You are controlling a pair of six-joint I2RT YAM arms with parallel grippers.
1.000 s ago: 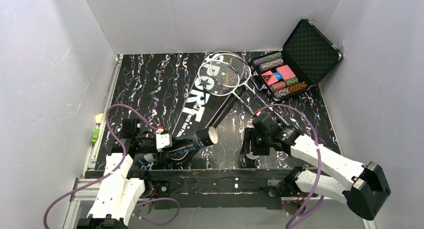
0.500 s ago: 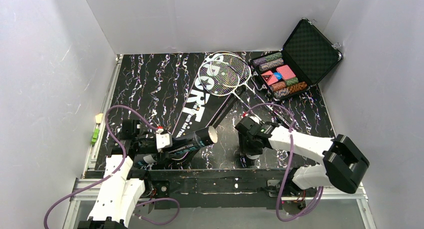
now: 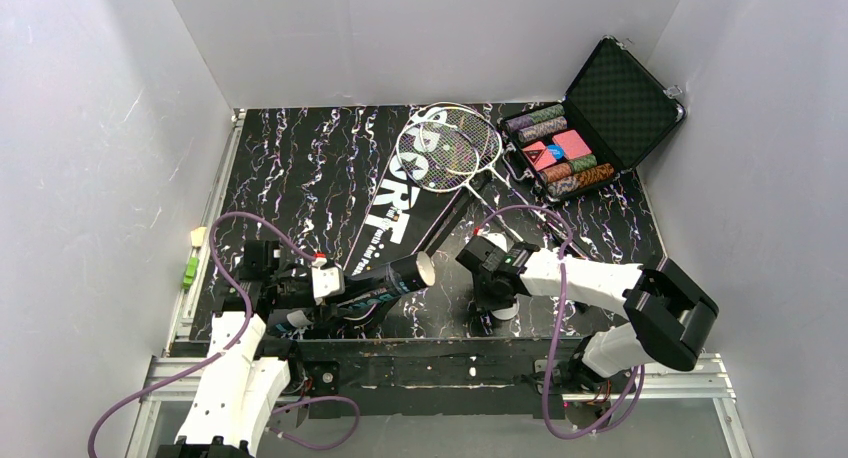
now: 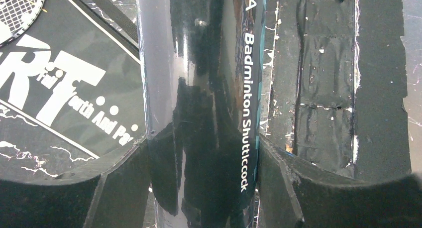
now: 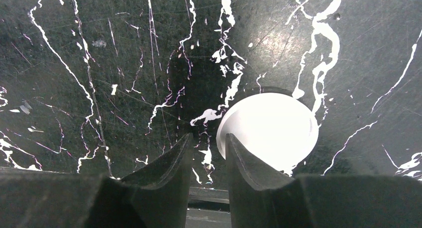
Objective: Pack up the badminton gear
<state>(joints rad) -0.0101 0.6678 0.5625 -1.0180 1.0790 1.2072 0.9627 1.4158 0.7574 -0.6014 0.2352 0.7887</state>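
Your right hand (image 5: pixel 208 141) has swung in along the near edge and narrowed, but it grips nothing. The white disc (image 5: pixel 268 131) lies on the counter (image 5: pixel 99 63) at its 3 o'clock. Your left hand (image 3: pixel 322 282) stays clenched on the tube (image 4: pixel 199 88), so realign before closing.

Far-left table (image 3: pixel 290 168) lying bare, giving wide passage. Bag (image 3: pixel 400 203) stretching diagonally across the middle, rackets (image 3: pixel 450 148) resting on its far end. Open chip case (image 3: pixel 590 128) filling the far-right corner. Tube (image 4: pixel 199 63), clamped in left gripper (image 4: pixel 204 178), blocking the near-left edge. White disc (image 5: pixel 268 131) sitting just right of right gripper (image 5: pixel 208 141), whose fingers are standing slightly apart, nothing between.
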